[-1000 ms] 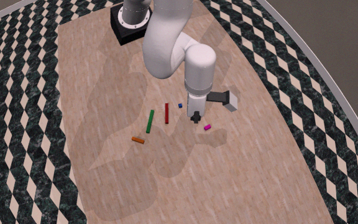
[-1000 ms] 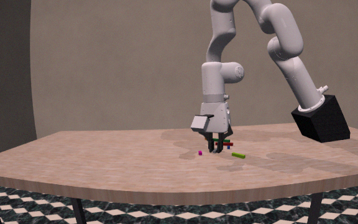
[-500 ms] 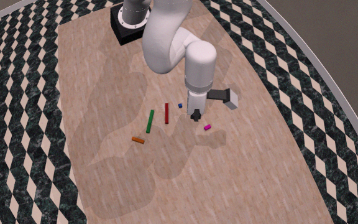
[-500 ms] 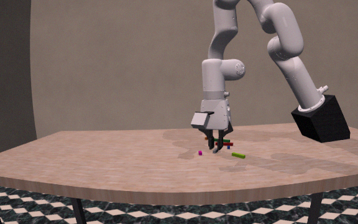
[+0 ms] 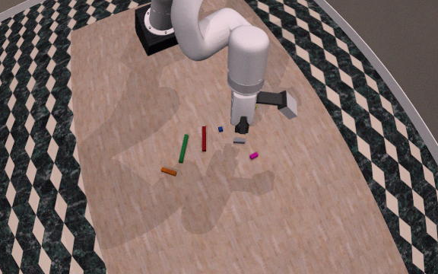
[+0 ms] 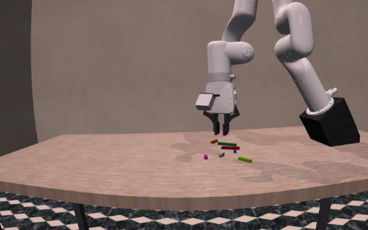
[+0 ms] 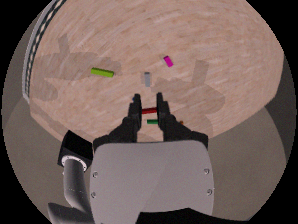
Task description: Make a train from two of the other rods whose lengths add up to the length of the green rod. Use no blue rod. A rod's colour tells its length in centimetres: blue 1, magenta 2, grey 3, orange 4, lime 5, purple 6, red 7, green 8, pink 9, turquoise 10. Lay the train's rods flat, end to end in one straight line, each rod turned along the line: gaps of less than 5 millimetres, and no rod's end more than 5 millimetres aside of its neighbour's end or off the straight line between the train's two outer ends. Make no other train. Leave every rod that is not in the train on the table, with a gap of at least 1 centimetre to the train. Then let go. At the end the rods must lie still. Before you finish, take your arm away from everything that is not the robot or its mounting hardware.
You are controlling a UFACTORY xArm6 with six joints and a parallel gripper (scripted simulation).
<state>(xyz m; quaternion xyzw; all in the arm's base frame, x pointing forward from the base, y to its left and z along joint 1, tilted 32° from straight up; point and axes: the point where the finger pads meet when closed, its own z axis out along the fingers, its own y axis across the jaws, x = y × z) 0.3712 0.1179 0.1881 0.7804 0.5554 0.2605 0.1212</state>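
My gripper (image 5: pixel 242 131) (image 6: pixel 221 134) (image 7: pixel 148 100) is open part way and empty, raised above the table near the grey rod. The grey rod (image 5: pixel 239 141) (image 6: pixel 222 154) (image 7: pixel 147 79) lies flat, apart from the others. The lime rod (image 6: pixel 245 159) (image 7: pixel 102 72) lies flat; the arm hides most of it in the top view. The green rod (image 5: pixel 183 148) (image 6: pixel 227 144) lies left of the red rod (image 5: pixel 204 138) (image 6: pixel 230 147) in the top view, slightly angled to it. The orange rod (image 5: pixel 169 171) (image 6: pixel 214 141) lies beyond the green rod's lower end. No rods touch.
A magenta rod (image 5: pixel 254 155) (image 6: pixel 206 157) (image 7: pixel 168 61) lies a short way from the grey rod. A blue rod (image 5: pixel 220 129) (image 6: pixel 234 151) lies between the red and grey rods. The black robot base (image 5: pixel 158 42) (image 6: pixel 332 124) stands at one end of the table.
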